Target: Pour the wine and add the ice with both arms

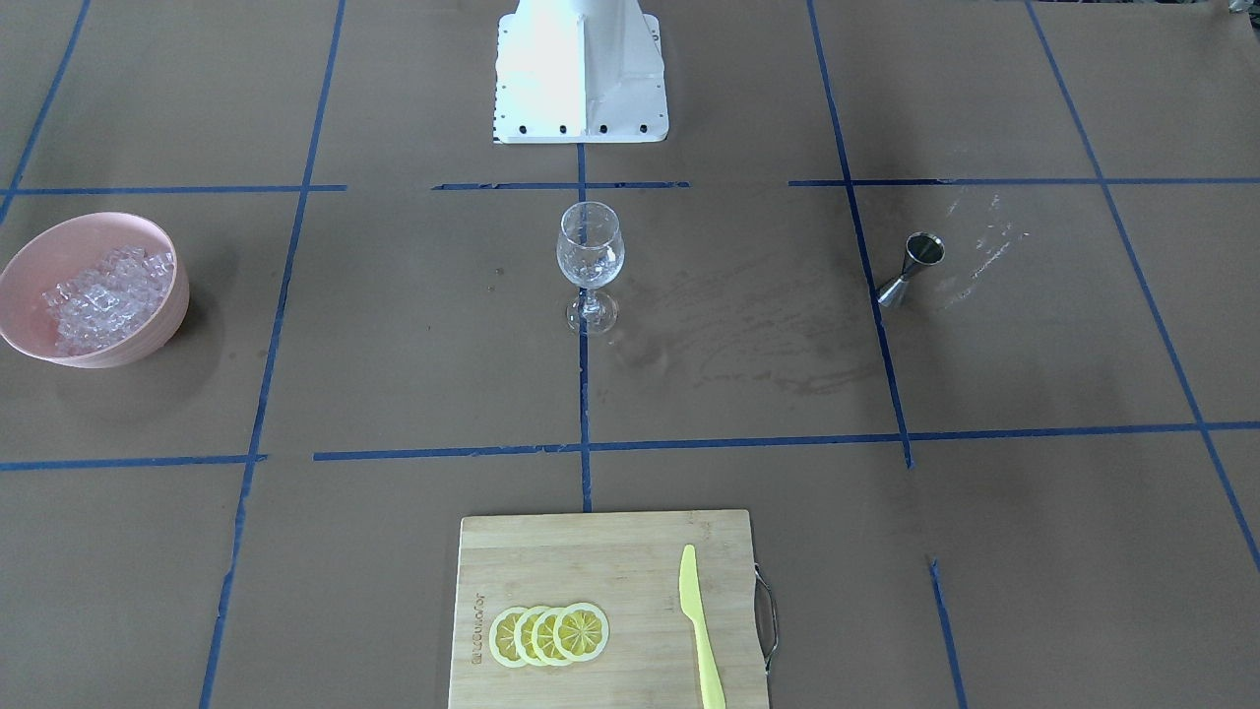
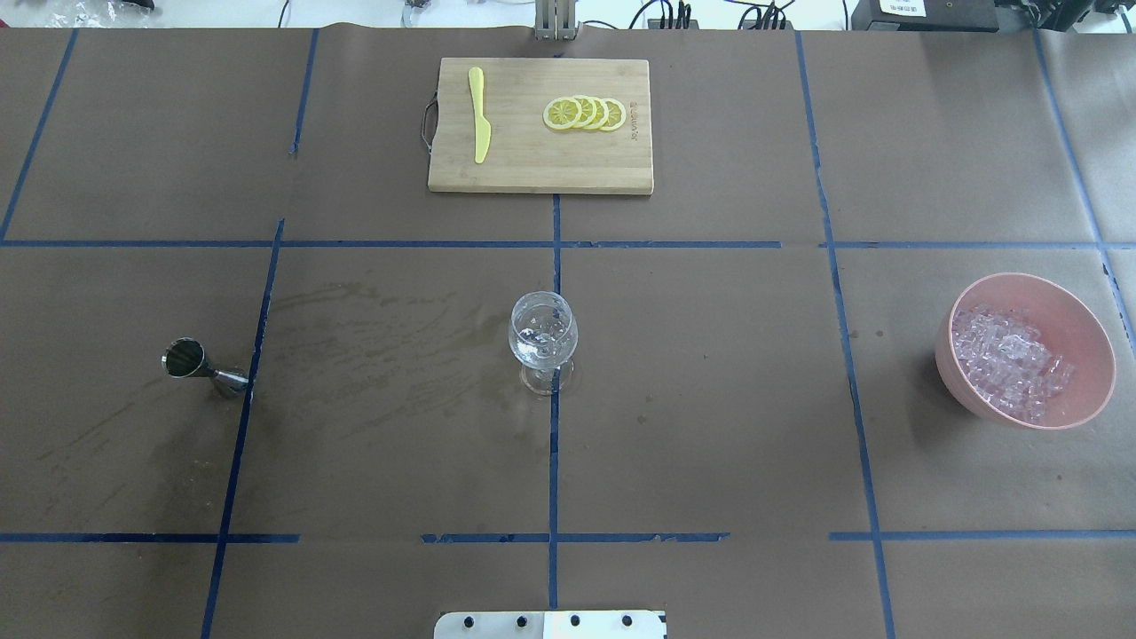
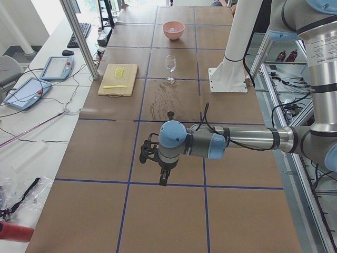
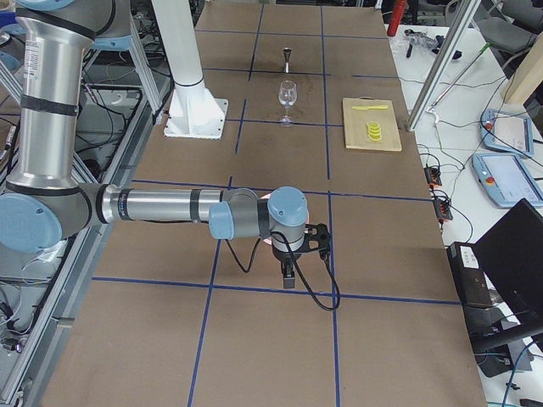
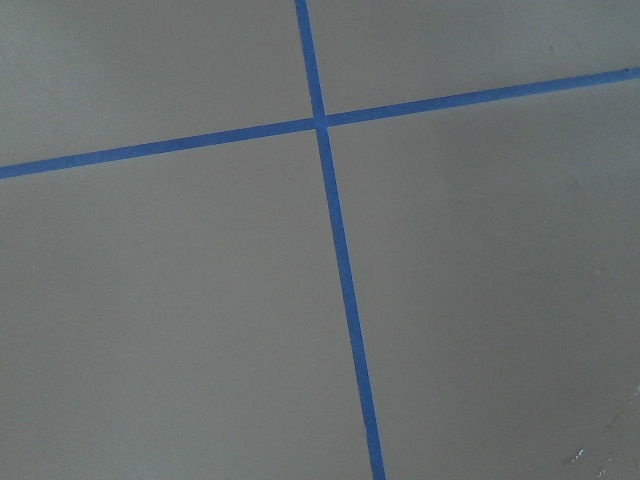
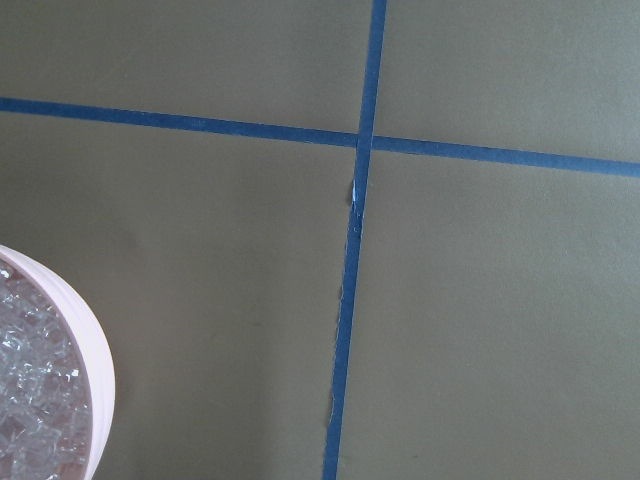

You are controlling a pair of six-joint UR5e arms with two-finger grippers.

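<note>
A clear stemmed glass (image 1: 590, 264) (image 2: 543, 342) stands upright at the table's middle. The ice (image 1: 103, 300) (image 2: 1007, 359) is heaped in a pink bowl (image 2: 1087, 333) on the robot's right; the right wrist view catches the ice (image 6: 35, 400) at its lower left. A steel jigger (image 2: 200, 366) stands on the robot's left. No wine is in view. My left gripper (image 3: 163, 179) hangs over bare paper short of the jigger (image 3: 170, 114). My right gripper (image 4: 288, 275) hangs near the bowl's end of the table. I cannot tell whether either gripper is open or shut.
A bamboo cutting board (image 2: 621, 169) with lemon slices (image 2: 586, 113) and a yellow knife (image 2: 479, 115) lies at the far edge. The white pedestal (image 1: 581, 79) stands on the robot's side. Blue tape lines grid the brown paper. Tablets and cables lie beside the table.
</note>
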